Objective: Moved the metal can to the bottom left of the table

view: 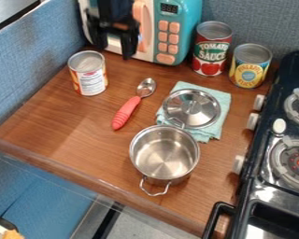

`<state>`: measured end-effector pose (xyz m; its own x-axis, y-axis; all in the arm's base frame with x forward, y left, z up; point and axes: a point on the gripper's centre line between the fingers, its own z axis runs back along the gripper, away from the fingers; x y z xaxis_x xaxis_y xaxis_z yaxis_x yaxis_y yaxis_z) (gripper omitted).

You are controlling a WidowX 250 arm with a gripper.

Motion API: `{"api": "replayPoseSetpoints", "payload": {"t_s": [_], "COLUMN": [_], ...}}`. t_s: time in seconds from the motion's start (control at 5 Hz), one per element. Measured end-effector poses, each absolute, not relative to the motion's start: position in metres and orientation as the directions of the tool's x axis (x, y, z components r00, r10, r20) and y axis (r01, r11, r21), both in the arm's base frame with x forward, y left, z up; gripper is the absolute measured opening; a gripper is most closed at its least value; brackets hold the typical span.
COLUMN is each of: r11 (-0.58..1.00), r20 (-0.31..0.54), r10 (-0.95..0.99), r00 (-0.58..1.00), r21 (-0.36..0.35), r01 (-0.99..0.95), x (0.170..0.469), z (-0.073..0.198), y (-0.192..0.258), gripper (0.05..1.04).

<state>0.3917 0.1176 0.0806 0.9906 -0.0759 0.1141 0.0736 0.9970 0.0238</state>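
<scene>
Your end effector [115,48] is at the far left, in front of the microwave [179,28], pointing down. Its two fingers look apart, with nothing between them, though you can't quite judge from this angle whether it touches the microwave.

Just nearer and a little left of it, your can [88,73] stands upright on the desk [64,123], in the far left part, by the left edge. It is well apart from the near left corner.

To the right of the can lies the spoon [134,103], its red handle pointing near and left, its bowl far and right. Farther right you have the cloth [224,107] with the lid [191,108] on it, knob up. The pot [164,153] sits on the near side of them, open, one handle facing near.

At the far right, the red can [210,49] stands upright beside the microwave, then the yellow can [249,66]. The stove [281,77] runs along the right.
</scene>
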Motion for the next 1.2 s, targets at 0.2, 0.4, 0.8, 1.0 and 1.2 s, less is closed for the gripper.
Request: {"api": "replayPoseSetpoints", "payload": {"t_s": [0.2,0.4,0.8,1.0,1.2], "r11": [0.995,0.994,0.994,0.995,0.997], "r20": [0.125,0.121,0.016,-0.022,-0.088], "r10": [-0.098,-0.095,-0.071,-0.056,-0.038], "r00": [0.987,0.988,0.997,0.998,0.995], "r21": [0.032,0.06,0.08,0.084,0.058], "r01": [0.095,0.088,0.07,0.058,0.043], "x": [0.414,0.428,0.43,0.426,0.405], "z": [0.076,0.076,0.029,0.009,-0.013], "y": [0.135,0.151,0.164,0.167,0.168], "gripper": [1.0,1.0,1.0,1.0,1.001]}}
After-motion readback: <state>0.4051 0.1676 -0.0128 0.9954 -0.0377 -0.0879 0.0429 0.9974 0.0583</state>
